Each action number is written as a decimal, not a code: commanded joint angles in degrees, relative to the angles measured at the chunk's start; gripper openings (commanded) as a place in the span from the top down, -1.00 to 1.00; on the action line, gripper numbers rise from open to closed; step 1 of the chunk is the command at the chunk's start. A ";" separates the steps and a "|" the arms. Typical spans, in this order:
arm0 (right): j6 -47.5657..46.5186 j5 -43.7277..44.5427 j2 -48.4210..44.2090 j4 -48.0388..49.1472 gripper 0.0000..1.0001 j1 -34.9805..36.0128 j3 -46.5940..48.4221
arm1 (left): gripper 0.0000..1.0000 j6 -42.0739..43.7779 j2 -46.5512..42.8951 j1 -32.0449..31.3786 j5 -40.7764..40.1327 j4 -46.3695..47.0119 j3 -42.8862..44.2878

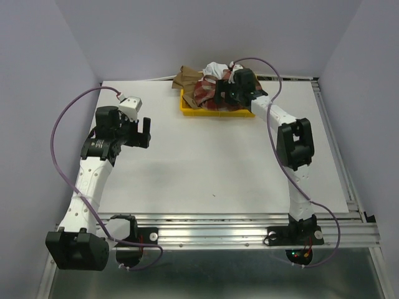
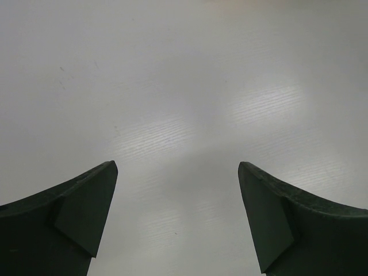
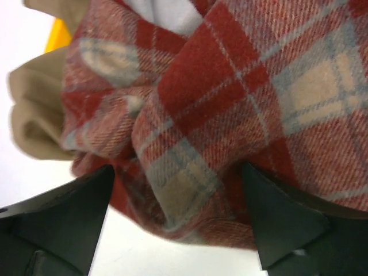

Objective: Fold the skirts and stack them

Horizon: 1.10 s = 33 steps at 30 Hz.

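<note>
The skirts lie heaped in a yellow tray (image 1: 215,113) at the back of the table. The red-and-beige checked skirt (image 1: 204,93) lies in front, the tan one (image 1: 186,78) hangs over the tray's left rim, and the white one (image 1: 215,67) is behind. My right gripper (image 1: 223,93) is at the heap. In the right wrist view it (image 3: 177,169) is open, with a fold of the checked skirt (image 3: 230,103) bulging between its jaws. Tan cloth (image 3: 34,121) and white cloth (image 3: 167,12) show around it. My left gripper (image 1: 142,131) hovers open over the bare table (image 2: 172,86), holding nothing (image 2: 177,167).
The white table (image 1: 218,162) is bounded by lilac walls at the back and sides. An aluminium rail (image 1: 249,227) runs along its near edge, with both arm bases on it. Purple cables (image 1: 59,124) loop beside each arm. A corner of the yellow tray (image 3: 60,31) shows in the right wrist view.
</note>
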 commanded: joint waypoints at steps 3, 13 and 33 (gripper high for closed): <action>1.39 6.41 4.61 0.03 -0.22 -0.13 9.11 | -0.97 -0.74 -0.39 -0.12 0.61 2.78 0.99; -0.89 -0.18 -5.20 7.65 0.99 -0.13 11.40 | -0.97 -0.92 -1.27 -0.12 1.84 2.52 1.52; -0.81 -11.08 -26.66 15.06 0.99 -0.13 19.32 | -0.97 -2.85 -0.30 3.13 5.44 3.48 10.48</action>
